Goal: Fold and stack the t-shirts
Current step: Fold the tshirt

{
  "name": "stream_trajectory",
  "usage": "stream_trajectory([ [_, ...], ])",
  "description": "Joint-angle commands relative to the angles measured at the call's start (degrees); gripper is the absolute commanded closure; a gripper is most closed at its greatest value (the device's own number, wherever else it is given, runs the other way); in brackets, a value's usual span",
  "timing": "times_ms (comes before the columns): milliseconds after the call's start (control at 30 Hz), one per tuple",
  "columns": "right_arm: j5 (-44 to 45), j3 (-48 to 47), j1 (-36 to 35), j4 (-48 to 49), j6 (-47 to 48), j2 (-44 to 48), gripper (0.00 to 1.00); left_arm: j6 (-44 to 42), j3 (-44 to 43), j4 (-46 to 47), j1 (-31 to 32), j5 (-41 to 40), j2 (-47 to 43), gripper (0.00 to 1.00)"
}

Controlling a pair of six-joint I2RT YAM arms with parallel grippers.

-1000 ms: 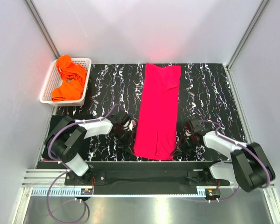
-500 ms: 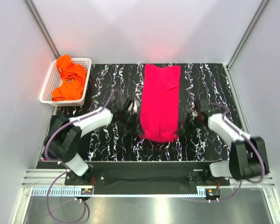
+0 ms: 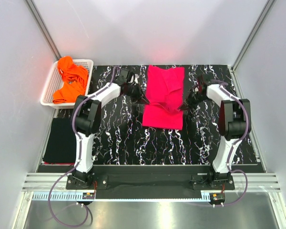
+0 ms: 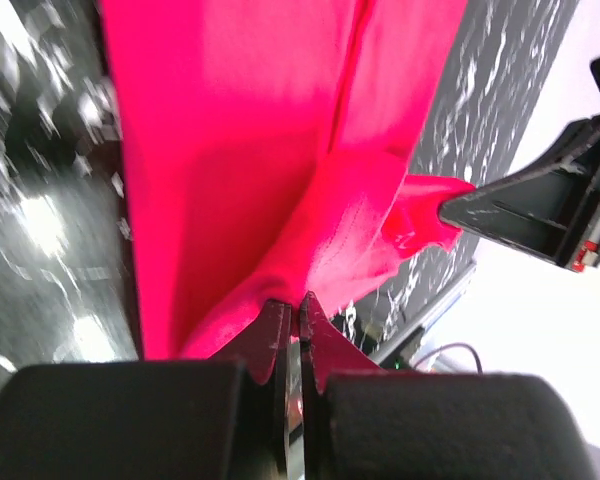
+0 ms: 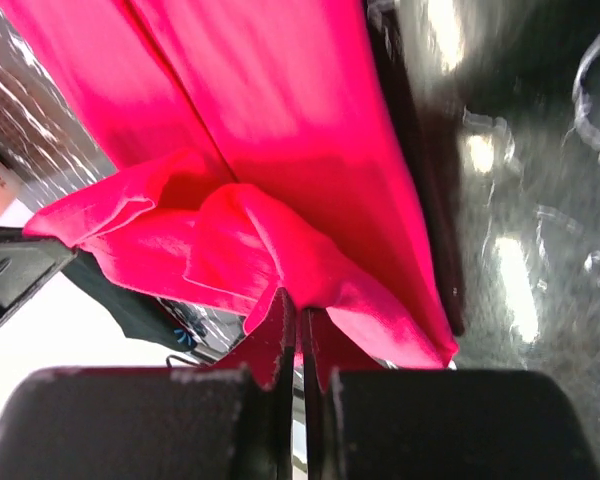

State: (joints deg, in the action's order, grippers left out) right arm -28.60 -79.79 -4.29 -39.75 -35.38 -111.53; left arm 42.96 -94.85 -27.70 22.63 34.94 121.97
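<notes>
The hot-pink t-shirt lies on the black white-veined mat, midway between the left and right edges of the worktop and closer to the far edge than to the near one. It is a narrow strip doubled over on itself, with the fold on its near side.

The left gripper is at the strip's left edge. In its wrist view the two fingers are pressed together with a bunched corner of pink cloth nipped between their tips. The right gripper is at the right edge and pinches the opposite corner the same way, its fingers tight together on the cloth. The lifted layer hangs slack and creased between the two grippers, above the flat layer underneath.

A white lattice basket at the far-left corner holds crumpled orange t-shirts. A black t-shirt lies folded flat by the left edge, toward the near-left corner.

The left wrist view shows a small red-and-white tag on the right gripper, too small to read.
</notes>
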Motion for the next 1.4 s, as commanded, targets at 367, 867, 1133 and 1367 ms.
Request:
stream_trajectory([
  [367, -4.88, -18.38, 3.94, -4.81, 3.2, -12.22, 1.0, 1.25, -14.22, 0.46, -2.24, 0.75, 9.07, 1.0],
  [867, -7.88, -24.62, 3.94, -5.17, 4.35, -18.73, 1.0, 2.74, -15.8, 0.81, -3.65, 1.1, 12.67, 0.97],
  [1133, -6.92, -31.65, 6.58, -5.17, 4.52, -22.77, 0.73, -2.69, -17.73, -1.2, -4.35, -4.07, 9.44, 0.58],
  [1367, -4.45, -30.61, 6.85, -7.01, 5.49, -17.07, 0.44, -12.55, -12.56, -5.34, -3.91, -9.54, -1.12, 0.5],
])
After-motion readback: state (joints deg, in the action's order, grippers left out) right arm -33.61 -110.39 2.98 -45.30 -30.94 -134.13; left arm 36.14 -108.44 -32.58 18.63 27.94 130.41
